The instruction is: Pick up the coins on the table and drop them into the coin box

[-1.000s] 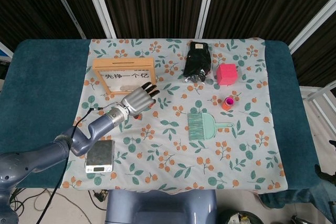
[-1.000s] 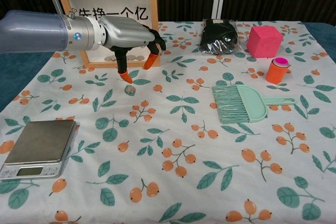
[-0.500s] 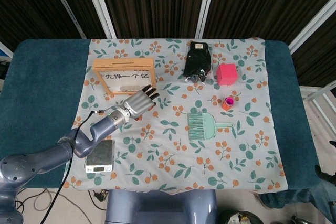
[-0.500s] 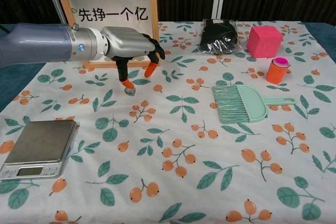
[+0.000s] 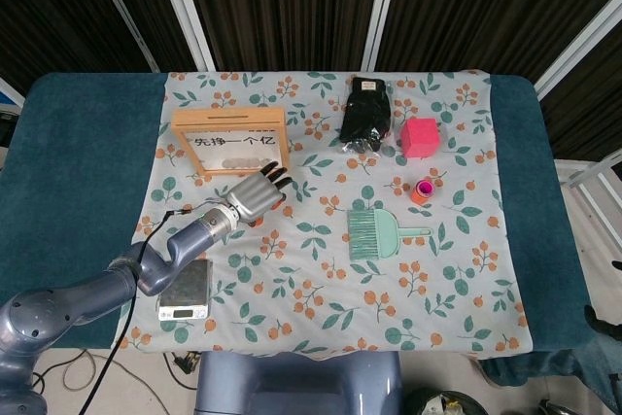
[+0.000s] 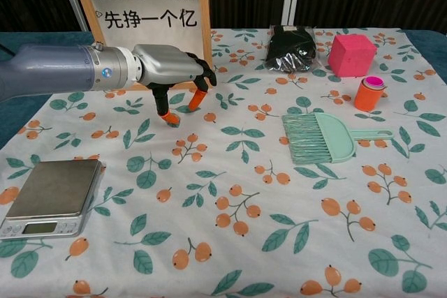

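Chest view shows the floral tablecloth as the largest surface, and the coin box is taken as the landmark: a wooden frame with a clear front pane, standing upright at the far left of the cloth. Coins already dropped are seen lying along the bottom of the box in the head view, behind the pane; their number cannot be told. The left hand is reached in from the left, palm down, just in front of the box's right half, fingers spread and arched downward with orange-tipped fingertips lowered to the cloth. The coin is judged to lie directly under those tips, in front of the box and slightly to its right; only a small grey edge is visible beside one tip, so whether it is already pinched cannot be told. A coin has no long axis, so approach is decided only by the downward reach. The right hand is seen only at the right edge of the head view, so the left is plainly the nearer. The box slot lies behind and above the hand.
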Action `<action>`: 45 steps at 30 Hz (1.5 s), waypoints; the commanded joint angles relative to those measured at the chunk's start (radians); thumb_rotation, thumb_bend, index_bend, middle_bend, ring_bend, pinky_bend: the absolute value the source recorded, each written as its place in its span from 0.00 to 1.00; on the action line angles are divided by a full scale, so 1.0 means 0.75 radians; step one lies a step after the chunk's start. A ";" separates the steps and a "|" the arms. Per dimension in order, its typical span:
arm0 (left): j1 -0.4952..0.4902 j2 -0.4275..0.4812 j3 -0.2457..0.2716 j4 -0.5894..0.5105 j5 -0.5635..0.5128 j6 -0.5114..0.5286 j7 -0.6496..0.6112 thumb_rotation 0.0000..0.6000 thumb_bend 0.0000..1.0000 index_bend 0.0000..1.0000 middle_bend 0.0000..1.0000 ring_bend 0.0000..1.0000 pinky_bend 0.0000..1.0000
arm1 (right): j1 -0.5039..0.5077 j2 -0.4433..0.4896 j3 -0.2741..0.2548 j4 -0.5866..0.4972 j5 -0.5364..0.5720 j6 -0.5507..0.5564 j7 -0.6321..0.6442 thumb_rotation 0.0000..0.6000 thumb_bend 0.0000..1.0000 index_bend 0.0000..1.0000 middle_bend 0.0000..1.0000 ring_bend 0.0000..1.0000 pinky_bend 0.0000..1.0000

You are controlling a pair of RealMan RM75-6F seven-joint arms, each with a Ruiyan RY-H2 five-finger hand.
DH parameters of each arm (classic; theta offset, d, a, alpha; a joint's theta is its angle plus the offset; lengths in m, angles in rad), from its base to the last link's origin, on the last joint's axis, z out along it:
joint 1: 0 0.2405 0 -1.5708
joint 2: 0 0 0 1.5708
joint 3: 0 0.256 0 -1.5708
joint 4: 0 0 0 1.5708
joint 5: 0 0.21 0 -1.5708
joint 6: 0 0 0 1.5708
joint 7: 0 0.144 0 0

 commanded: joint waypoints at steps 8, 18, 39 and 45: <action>0.005 -0.021 0.007 0.041 0.015 0.012 -0.007 1.00 0.20 0.53 0.12 0.00 0.00 | 0.000 -0.002 0.001 -0.001 0.008 0.007 -0.007 1.00 0.39 0.19 0.08 0.04 0.00; 0.010 -0.050 0.018 0.079 0.037 0.031 0.009 1.00 0.20 0.53 0.12 0.00 0.00 | 0.001 0.000 0.004 -0.005 0.022 0.011 -0.014 1.00 0.39 0.19 0.08 0.04 0.00; 0.013 -0.044 0.011 0.085 0.014 -0.006 0.034 1.00 0.20 0.52 0.12 0.00 0.00 | 0.003 0.000 0.006 -0.008 0.040 0.017 -0.028 1.00 0.39 0.19 0.08 0.04 0.00; 0.020 -0.037 0.005 0.075 0.005 -0.003 0.037 1.00 0.20 0.52 0.12 0.00 0.00 | 0.003 0.000 0.006 -0.008 0.045 0.017 -0.032 1.00 0.39 0.19 0.08 0.04 0.00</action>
